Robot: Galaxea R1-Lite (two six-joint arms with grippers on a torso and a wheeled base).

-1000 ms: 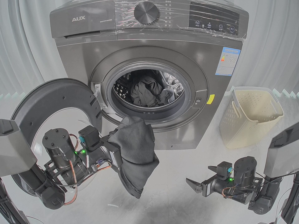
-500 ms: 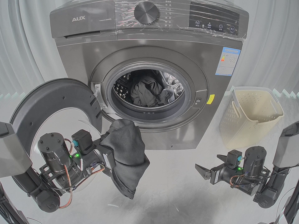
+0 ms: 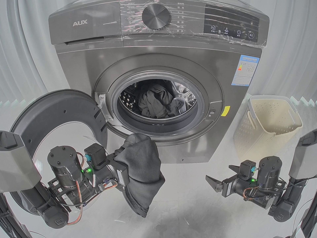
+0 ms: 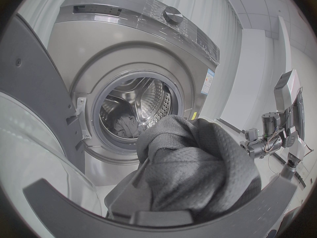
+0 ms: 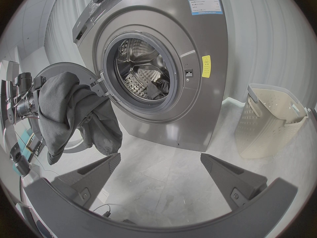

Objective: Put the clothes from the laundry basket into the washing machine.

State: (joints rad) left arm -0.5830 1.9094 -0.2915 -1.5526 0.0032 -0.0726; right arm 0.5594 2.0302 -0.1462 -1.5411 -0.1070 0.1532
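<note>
The grey washing machine (image 3: 158,50) faces me with its round door (image 3: 56,116) swung open to the left. Dark clothes (image 3: 155,99) lie inside the drum (image 4: 138,106). My left gripper (image 3: 123,169) is shut on a dark grey garment (image 3: 143,169) that hangs just below the drum opening; the cloth (image 4: 194,169) covers its fingers and droops toward the floor (image 5: 72,113). My right gripper (image 3: 211,182) hangs low at the right with its fingers (image 5: 95,169) spread open and nothing between them. The cream laundry basket (image 3: 270,126) stands at the machine's right side, with no clothes visible inside (image 5: 274,119).
The open door takes up the space at the left, close behind my left arm. Bare grey floor (image 3: 185,195) lies between the two grippers and in front of the machine. Pale curtains (image 3: 19,50) hang behind.
The head camera has shifted, so the machine looks slightly larger. My left gripper dipped left and came back right with the garment. My right gripper moved a little right.
</note>
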